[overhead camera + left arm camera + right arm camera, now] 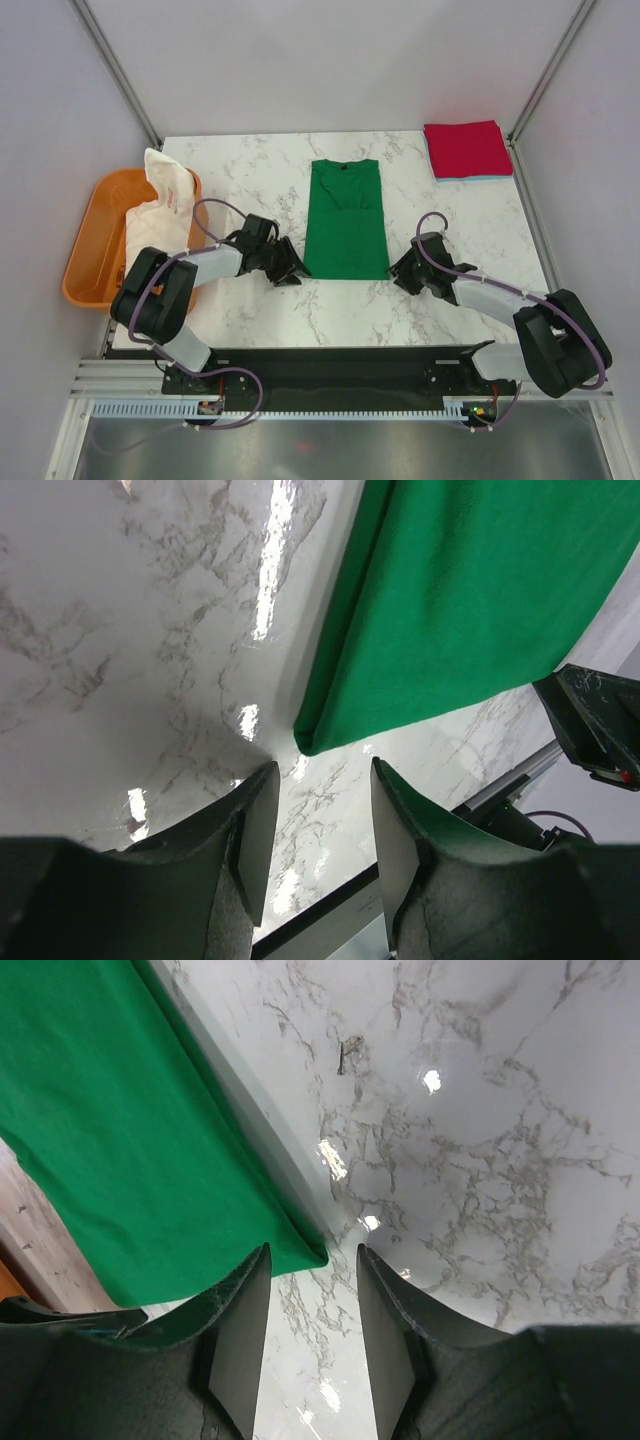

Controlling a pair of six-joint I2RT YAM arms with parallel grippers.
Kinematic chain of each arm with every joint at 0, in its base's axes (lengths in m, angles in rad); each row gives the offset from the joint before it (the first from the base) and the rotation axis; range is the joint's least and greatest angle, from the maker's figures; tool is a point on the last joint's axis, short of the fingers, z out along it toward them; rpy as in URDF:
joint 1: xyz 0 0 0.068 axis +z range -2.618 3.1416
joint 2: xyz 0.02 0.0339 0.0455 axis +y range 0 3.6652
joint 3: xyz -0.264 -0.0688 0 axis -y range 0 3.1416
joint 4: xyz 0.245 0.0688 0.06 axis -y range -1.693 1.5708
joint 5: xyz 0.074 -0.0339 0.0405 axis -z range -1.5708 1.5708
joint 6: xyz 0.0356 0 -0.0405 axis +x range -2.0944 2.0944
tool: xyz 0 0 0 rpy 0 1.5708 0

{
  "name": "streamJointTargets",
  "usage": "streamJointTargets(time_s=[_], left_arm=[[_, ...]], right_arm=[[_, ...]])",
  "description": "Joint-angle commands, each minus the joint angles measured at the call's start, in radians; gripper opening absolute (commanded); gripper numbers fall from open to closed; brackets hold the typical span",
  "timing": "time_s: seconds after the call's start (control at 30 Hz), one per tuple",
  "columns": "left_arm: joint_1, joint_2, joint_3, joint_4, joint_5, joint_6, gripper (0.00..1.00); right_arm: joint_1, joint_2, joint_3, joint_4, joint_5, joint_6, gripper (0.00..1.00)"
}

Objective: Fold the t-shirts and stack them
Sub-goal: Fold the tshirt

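The green t-shirt (346, 220) lies flat in the middle of the marble table (250, 180), sides already turned in so it makes a long strip, collar toward the far edge and hem toward the near edge. The left gripper (290, 268) sits low at the hem's left corner and the right gripper (403, 270) at its right corner. Both pincers stand parted with nothing between the fingers; in each wrist view the cloth corner lies just ahead of the fingertips, not yet inside them.

The step in hand looks like taking the hem at both corners to fold it up toward the collar. To do it well, each pincer should slide forward along the tabletop until the corner is properly between the pads and catch every layer of the doubled edge, not only the top one. Both arms should lift together and evenly, so the hem stays straight, then carry it far enough to land square on the collar end.

A red t-shirt (467, 149) sits folded at the far right corner on a sliver of pale blue cloth (480, 178), which looks like the stack. A white t-shirt (165, 200) hangs over the orange tub (90, 240) off the left edge.
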Motion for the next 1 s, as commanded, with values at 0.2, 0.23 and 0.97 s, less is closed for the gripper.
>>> streamJointTargets(time_s=[0.2, 0.23, 0.97], left_arm=[[-0.019, 0.067, -0.001, 0.034, -0.086, -0.034, 0.43], [-0.019, 0.067, -0.001, 0.034, -0.089, -0.035, 0.43], [-0.097, -0.157, -0.13, 0.005, -0.109, -0.084, 0.02]], right_arm=[[0.019, 0.028, -0.037, 0.057, 0.024, 0.029, 0.44], [0.019, 0.035, -0.038, 0.061, 0.024, 0.029, 0.43], [0.022, -0.196, -0.092, -0.081, 0.061, -0.128, 0.0]])
